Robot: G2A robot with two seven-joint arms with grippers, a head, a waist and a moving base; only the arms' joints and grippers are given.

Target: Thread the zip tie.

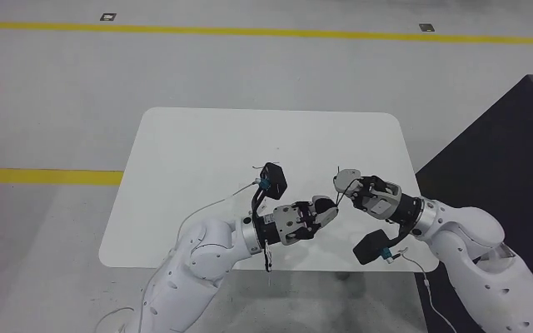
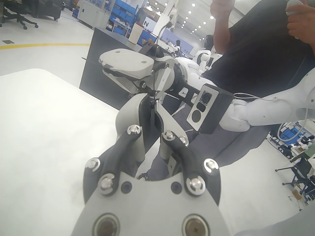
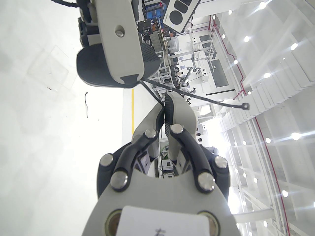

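Both arms pinching the zip tie in mid-air, tail not through the head yet

Top view: the left gripper [image 1: 326, 208] and right gripper [image 1: 348, 185] meet nose to nose over the near half of the desk [image 1: 208, 166], with the zip tie [image 1: 337, 191] between them. Left wrist view: its jaws are clenched on the thin tie. Right wrist view: its jaws are clamped on one end, and the head [image 3: 245, 106] sticks out free. My worry is the tie's floppy, so the tip could miss that tiny slot, or slip if either grip loosens.

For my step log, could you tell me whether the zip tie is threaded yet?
Not threaded: the zip tie ends in a free head, nothing passing through it.
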